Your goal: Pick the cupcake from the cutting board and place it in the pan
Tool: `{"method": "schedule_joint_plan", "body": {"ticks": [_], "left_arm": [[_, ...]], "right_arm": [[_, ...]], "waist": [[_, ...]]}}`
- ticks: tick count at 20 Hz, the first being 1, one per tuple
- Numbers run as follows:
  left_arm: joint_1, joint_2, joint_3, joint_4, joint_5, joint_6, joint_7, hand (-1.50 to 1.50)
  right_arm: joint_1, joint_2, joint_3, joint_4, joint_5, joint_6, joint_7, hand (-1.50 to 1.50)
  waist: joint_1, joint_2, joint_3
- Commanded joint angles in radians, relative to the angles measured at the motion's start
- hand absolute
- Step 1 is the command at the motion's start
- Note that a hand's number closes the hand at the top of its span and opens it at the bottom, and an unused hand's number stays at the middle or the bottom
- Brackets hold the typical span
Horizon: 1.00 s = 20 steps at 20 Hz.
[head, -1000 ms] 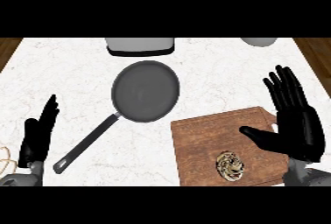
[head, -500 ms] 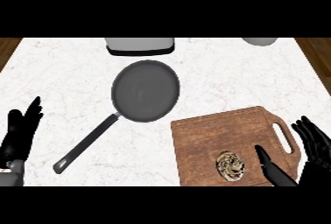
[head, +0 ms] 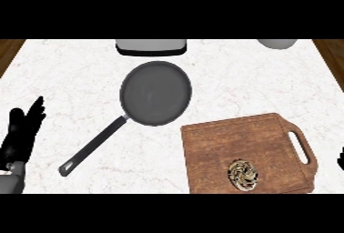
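White marble counter [head: 80,73] filled view. Cupcake [head: 242,174] sat on cutting board [head: 235,141], lower right, well apart from pan [head: 156,92]. Left hand [head: 22,132] rested at left edge, fingers straight, together. Right hand [head: 341,159] barely visible; fingers' state unclear.

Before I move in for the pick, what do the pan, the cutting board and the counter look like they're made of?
The pan looks like dark metal with a dull matte coating, since its inside shows only a soft sheen. The cutting board appears to be wood, brown with faint grain and a cut-out handle. The counter looks like polished stone, probably marble, white with thin veins.
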Motion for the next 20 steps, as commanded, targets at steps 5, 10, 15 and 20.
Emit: {"method": "schedule_joint_plan", "body": {"ticks": [5,10,15,20], "left_arm": [[-0.048,-0.009,-0.007,-0.001,-0.003,-0.011,-0.003,0.00],[-0.050,-0.012,-0.023,0.017,-0.025,-0.010,0.009,0.00],[-0.094,-0.021,-0.020,0.037,-0.017,-0.031,0.014,0.00],[-0.072,-0.039,-0.016,0.060,-0.037,-0.019,-0.014,0.00]], "right_arm": [[0.036,-0.235,-0.014,-0.137,0.246,0.244,0.477,-1.50],[-0.065,-0.335,0.034,-0.163,0.262,0.422,0.759,-1.50],[-0.322,-0.351,0.144,-0.136,0.211,0.592,1.037,-1.50],[-0.530,-0.222,0.319,-0.056,0.228,0.696,1.241,-1.50]], "waist": [[0.039,0.015,-0.005],[0.057,0.014,-0.003],[0.061,0.010,0.001],[0.043,0.003,0.003]]}}
